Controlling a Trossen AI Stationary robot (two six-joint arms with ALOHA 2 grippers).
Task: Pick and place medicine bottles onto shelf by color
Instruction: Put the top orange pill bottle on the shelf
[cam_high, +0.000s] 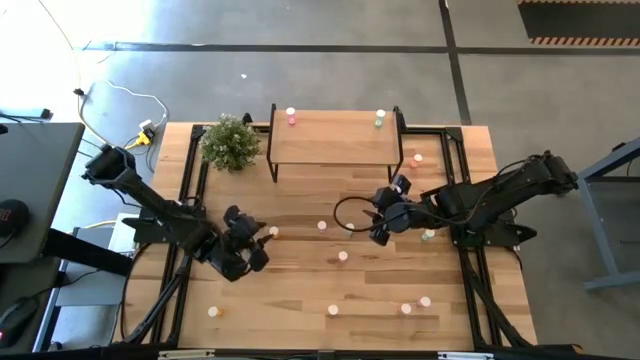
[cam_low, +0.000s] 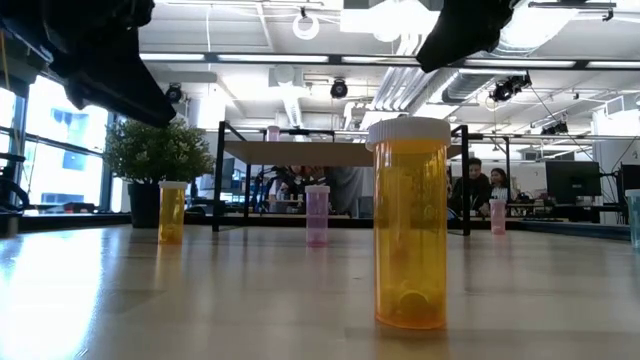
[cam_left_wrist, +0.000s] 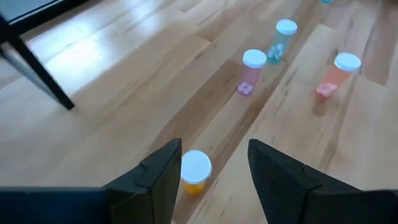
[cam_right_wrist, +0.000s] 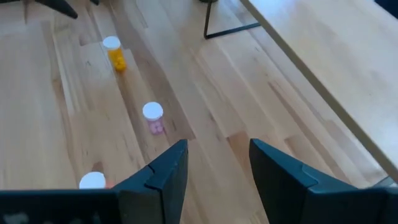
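orange bottle (cam_low: 410, 225), potted plant (cam_low: 152, 170) beyond

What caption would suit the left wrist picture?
Open left gripper hovers over an orange medicine bottle on the wooden table.

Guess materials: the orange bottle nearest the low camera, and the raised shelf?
Translucent orange round medicine bottle with white cap: looks like glossy clear-tinted plastic, since light and tablets at its base show through; cap opaque, ribbed, probably plastic. Small rectangular light-wood shelf: top looks like pale matte wood with visible grain, on thin black legs, probably metal.
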